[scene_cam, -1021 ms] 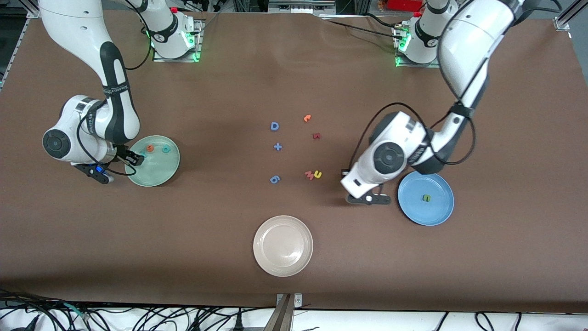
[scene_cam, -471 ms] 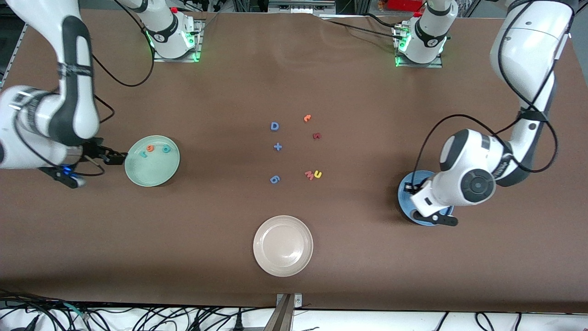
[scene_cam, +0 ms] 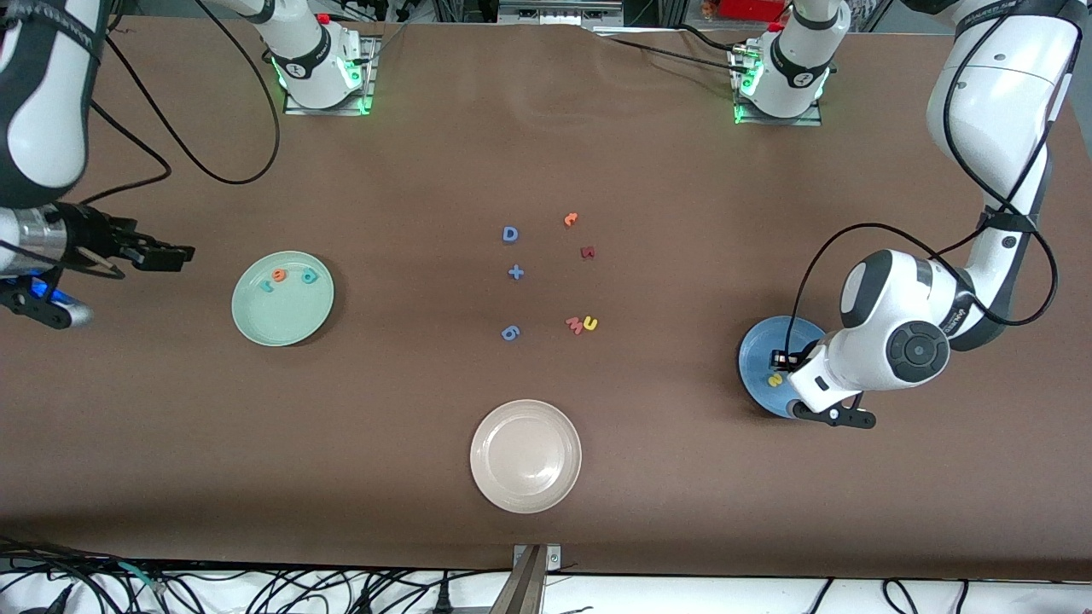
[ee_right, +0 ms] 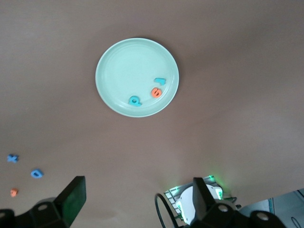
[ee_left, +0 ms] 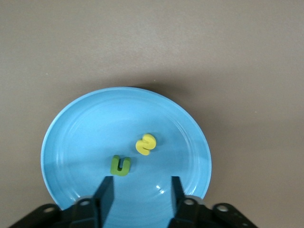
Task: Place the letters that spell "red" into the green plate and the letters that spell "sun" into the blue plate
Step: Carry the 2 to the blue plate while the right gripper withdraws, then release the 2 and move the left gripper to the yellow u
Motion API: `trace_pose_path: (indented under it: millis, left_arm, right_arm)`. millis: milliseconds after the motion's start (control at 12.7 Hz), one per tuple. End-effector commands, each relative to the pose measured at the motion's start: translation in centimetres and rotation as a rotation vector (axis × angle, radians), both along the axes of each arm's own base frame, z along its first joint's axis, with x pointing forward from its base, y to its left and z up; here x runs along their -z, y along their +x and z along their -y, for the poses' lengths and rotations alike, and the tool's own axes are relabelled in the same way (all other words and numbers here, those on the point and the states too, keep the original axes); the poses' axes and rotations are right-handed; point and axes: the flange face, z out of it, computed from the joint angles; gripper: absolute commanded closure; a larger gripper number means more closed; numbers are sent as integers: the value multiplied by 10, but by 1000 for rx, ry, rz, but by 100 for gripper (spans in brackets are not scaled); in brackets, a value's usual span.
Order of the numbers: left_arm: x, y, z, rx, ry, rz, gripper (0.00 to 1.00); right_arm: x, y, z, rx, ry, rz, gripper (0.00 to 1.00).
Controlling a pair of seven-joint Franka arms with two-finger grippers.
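A brown table [scene_cam: 546, 477] carries 3 plates and a scatter of small foam letters. The green plate [scene_cam: 282, 317] lies toward the right arm's end and holds the teal r [scene_cam: 267, 286], the orange e [scene_cam: 278, 275] and the teal d [scene_cam: 309, 275], 3 letters close together on the part of the plate farther from the front camera. The right gripper [scene_cam: 175, 254] hangs over bare table just beside that plate, its fingers spread wide with nothing between them.

The blue plate [scene_cam: 755, 354] sits toward the left arm's end. The left gripper [ee_left: 141, 187] is low over it, jaws parted and empty. In the left wrist view the yellow s [ee_left: 145, 144] and the green arch letter [ee_left: 120, 165] lie in the plate, near each other but apart, both free of the fingers.

The yellow arch letter [scene_cam: 590, 323] rests mid-table, touching the pink-red W [scene_cam: 575, 324]. Also mid-table are a blue D [scene_cam: 509, 234], a blue plus sign [scene_cam: 515, 273], a blue 6 [scene_cam: 510, 333], a lone orange letter [scene_cam: 571, 219] and a dark red letter [scene_cam: 587, 252]. A cream-white plate [scene_cam: 525, 467] lies nearest the front camera.
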Motion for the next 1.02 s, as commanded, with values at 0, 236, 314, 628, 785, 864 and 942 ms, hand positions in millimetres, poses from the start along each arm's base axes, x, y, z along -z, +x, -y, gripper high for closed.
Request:
trace_pose_path:
  millis: [0,236,314,628,785,864,942]
  left_arm:
    - [-7,1,-10,-110,-13,7,0]
    - [-8,-5,36,-526,52,-5,0]
    - [-8,-8,53,-650,72,-6,0]
    - [-13,-25,148,-1065,85,23,0]
    - [-8,-38,190,-1196,66,34,0]
    - [-4,-47,215,-1272,42,41,0]
    - [-2,-51,233,-1360,10,46,0]
  right_arm:
    - [-25,0,-13,-63,26,13,0]
    - [-27,10,-17,-112,32,90,0]
    - [-25,15,-22,-124,32,115,0]
    - [-15,24,-10,-235,129,146,0]
    - [-12,21,6,-286,132,177,0]
    - [-12,19,6,-304,139,178,0]
    - [-13,17,7,-322,129,173,0]
